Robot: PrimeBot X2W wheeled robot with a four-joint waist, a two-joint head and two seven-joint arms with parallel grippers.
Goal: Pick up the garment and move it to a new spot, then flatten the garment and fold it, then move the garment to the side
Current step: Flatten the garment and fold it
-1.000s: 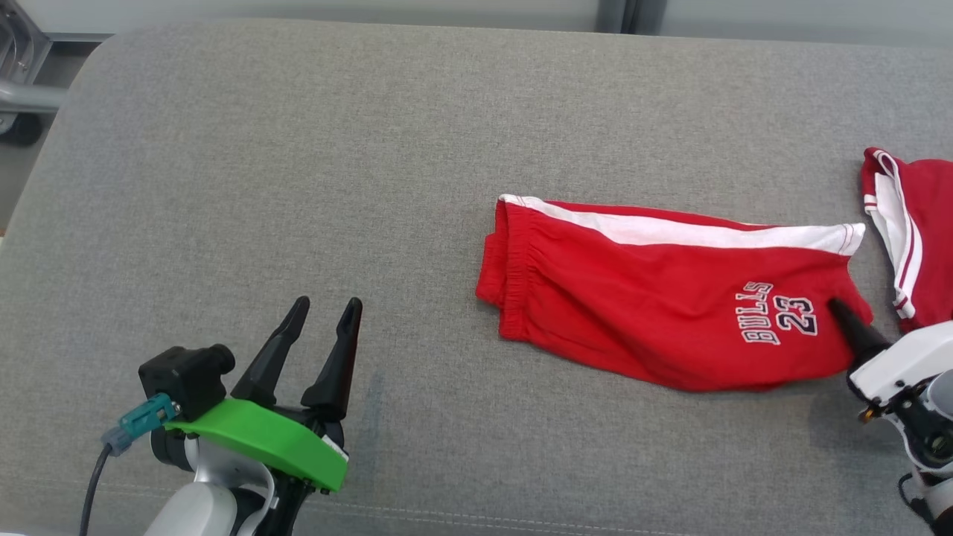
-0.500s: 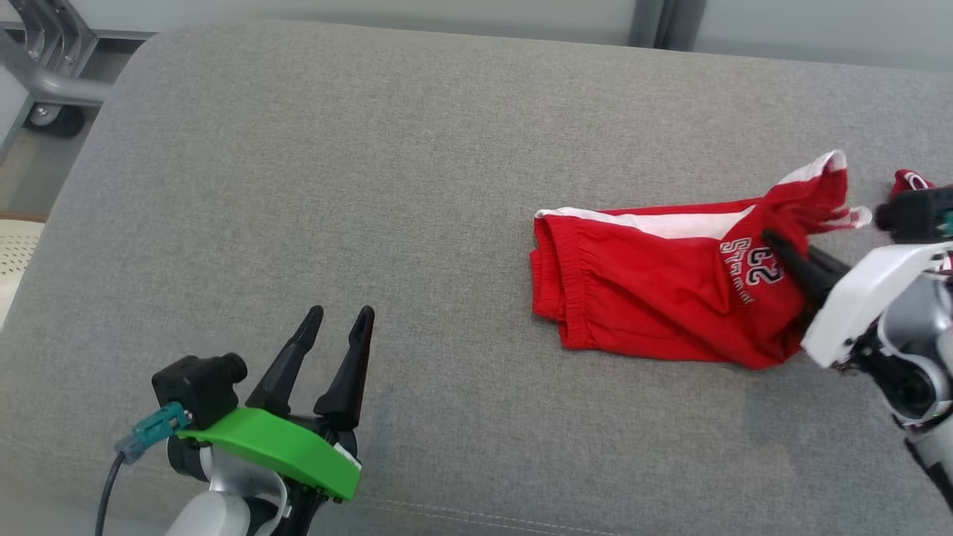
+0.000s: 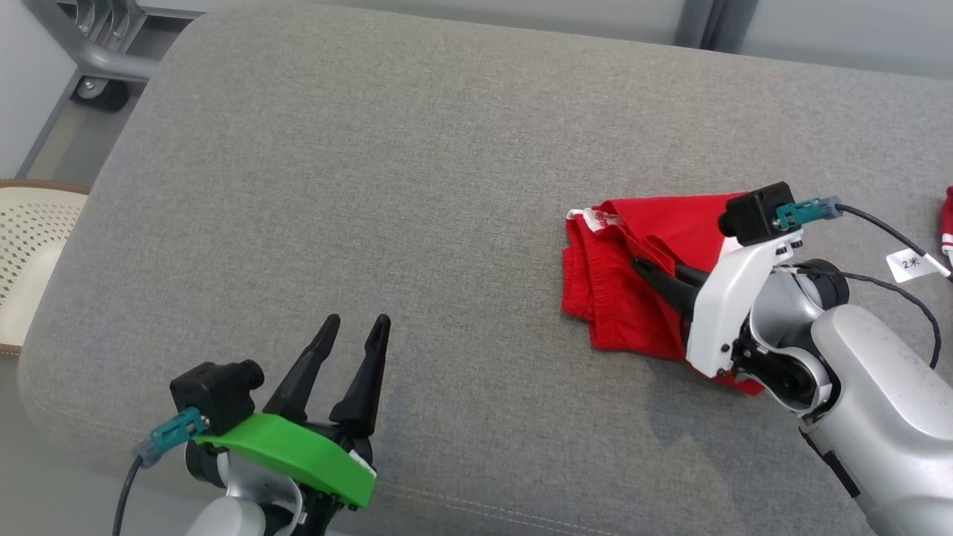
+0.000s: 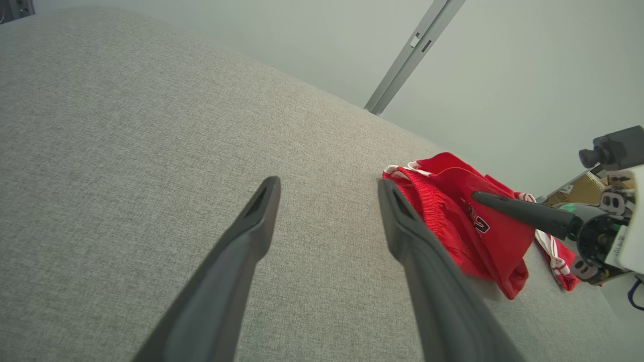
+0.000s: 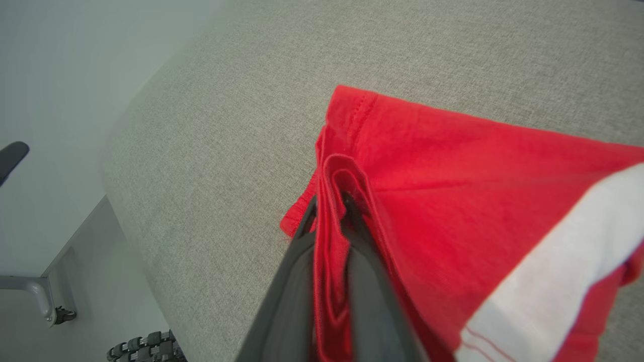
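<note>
The garment (image 3: 622,301) is a pair of red shorts with a white side stripe, doubled over on the grey cushion (image 3: 387,186) right of centre. My right gripper (image 3: 644,269) reaches left across it, shut on a bunched red hem held over the elastic waistband end. In the right wrist view a fold of the garment (image 5: 453,161) runs between the two fingers of the right gripper (image 5: 329,203). My left gripper (image 3: 356,321) rests open at the lower left, nothing between its fingers. From the left wrist the garment (image 4: 448,211) lies beyond the left gripper (image 4: 328,185), with the right gripper (image 4: 478,196) on top.
A second red and white garment (image 3: 948,219) peeks in at the right edge. Off the cushion's left side are a beige perforated seat (image 3: 30,238) and a grey wheeled metal frame (image 3: 97,63). A tagged cable (image 3: 912,262) trails from my right wrist.
The head camera has shifted. My right gripper has lifted the shorts' leg end and carried it left over the waistband half, doubling the garment. The left gripper has stayed open in place.
</note>
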